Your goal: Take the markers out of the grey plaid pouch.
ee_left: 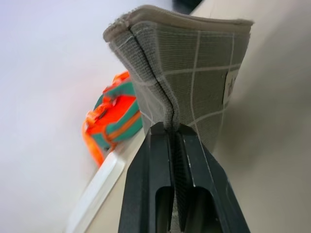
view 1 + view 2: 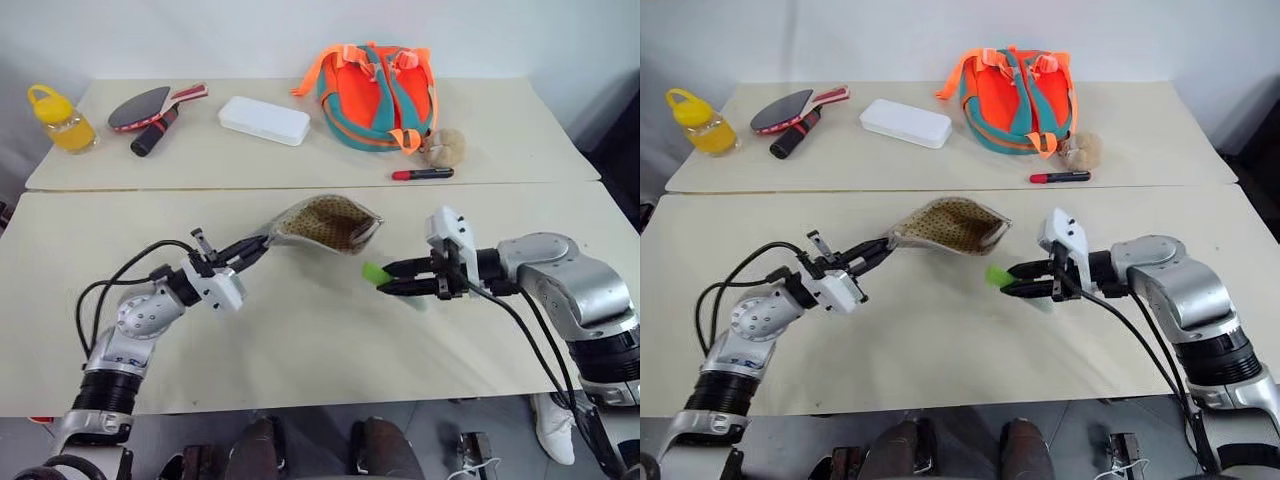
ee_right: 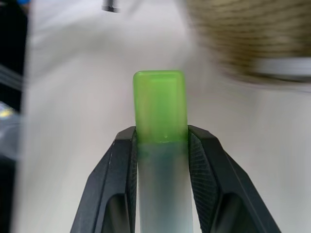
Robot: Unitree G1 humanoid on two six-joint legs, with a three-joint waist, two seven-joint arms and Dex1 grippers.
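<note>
Left gripper clamping grey plaid pouch, tan lining showing, right gripper pinching green-capped marker

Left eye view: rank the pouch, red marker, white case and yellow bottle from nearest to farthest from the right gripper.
From the right gripper:
1. Pouch, just to its left, held up.
2. Red marker, on the table beyond it.
3. White case, farther back, left.
4. Yellow bottle, far left corner.
</note>
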